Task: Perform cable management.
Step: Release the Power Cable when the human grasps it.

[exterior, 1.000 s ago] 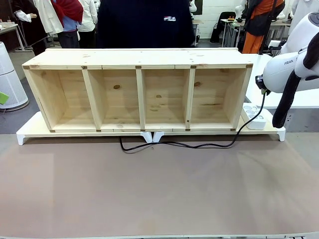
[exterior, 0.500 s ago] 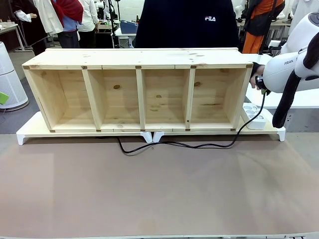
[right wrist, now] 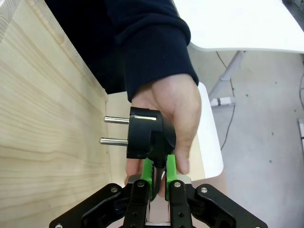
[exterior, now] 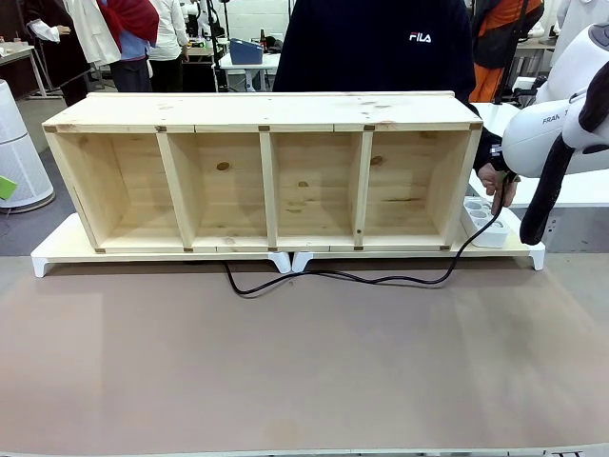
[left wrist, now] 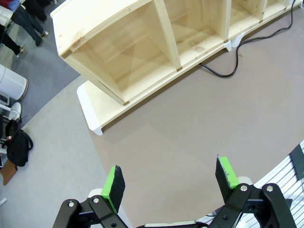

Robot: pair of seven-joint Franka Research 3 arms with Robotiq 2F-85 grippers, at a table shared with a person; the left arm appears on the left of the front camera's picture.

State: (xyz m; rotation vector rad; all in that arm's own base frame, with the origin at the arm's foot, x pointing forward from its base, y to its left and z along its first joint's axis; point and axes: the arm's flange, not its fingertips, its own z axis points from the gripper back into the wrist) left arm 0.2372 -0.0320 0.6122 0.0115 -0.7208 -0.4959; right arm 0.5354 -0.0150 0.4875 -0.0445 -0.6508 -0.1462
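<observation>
At the shelf's right end, the right gripper [right wrist: 157, 178] was clamped on the cable [exterior: 381, 279] just below its plug [right wrist: 149, 134], green pads pinching the cord where it left the plug body. Plug black, round, two metal pins pointing toward the wooden shelf [exterior: 262, 171] side wall in the right wrist view. A person's hand [right wrist: 167, 118], dark sleeve, was cupped around the plug from behind, fingers wrapped close to the pads. From the front, that hand [exterior: 495, 181] sat beside the shelf's right wall, just above a white power strip [exterior: 482, 224] lying on the white base [exterior: 57, 249]. From there the cable dropped past the strip, ran left along the brown mat [exterior: 304, 362] close to the base's front edge, and ended in a small loop near the middle feet. Left gripper [left wrist: 171, 180] hung over the mat near the shelf's left end, jaws spread wide, nothing between them; the cable's loop [left wrist: 223, 71] lay well apart from it.
</observation>
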